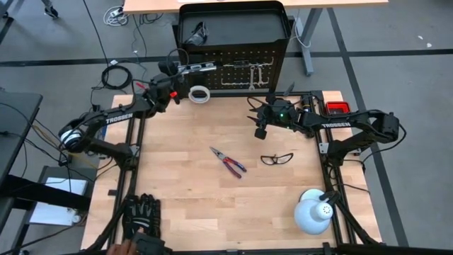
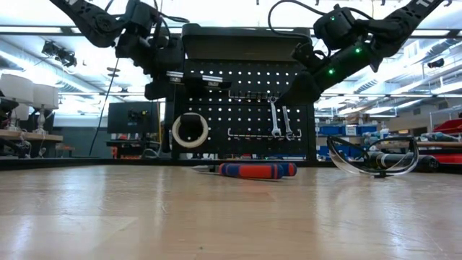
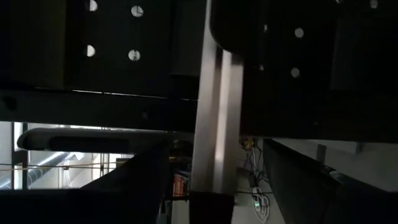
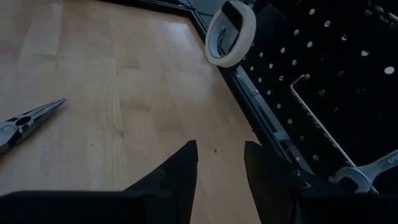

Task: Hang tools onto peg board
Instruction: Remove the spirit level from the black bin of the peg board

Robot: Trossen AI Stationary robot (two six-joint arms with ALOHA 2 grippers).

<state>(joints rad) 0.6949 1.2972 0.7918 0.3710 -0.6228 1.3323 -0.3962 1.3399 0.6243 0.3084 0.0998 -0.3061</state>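
The black peg board (image 1: 248, 67) stands at the table's far edge with a tray shelf (image 1: 230, 25) on top. A white tape roll (image 1: 200, 94) and two silver wrenches (image 1: 256, 74) hang from its hooks. My left gripper (image 1: 175, 71) is closing on the slim level bar (image 1: 198, 67) in front of the board's upper left. Red-handled pliers (image 1: 228, 162) and black-framed glasses (image 1: 276, 159) lie on the table. My right gripper (image 1: 260, 129) is open and empty above the table, near the board's right part. My left gripper has the level bar between its two open fingers near the bar's left end (image 2: 180, 76); the bar's pale edge (image 3: 217, 118) runs between the dark fingers. The fingers come from the table's left side and lie across it. The bar is level and clear of the table, close before the board.
Black gloves (image 1: 141, 216) lie at the near left, a white dome lamp (image 1: 315, 212) stands at the near right, and a small red box (image 1: 337, 108) sits at the far right. The right wrist view shows the tape roll (image 4: 230, 34), a wrench head (image 4: 367, 174) and the pliers' tip (image 4: 28, 118).
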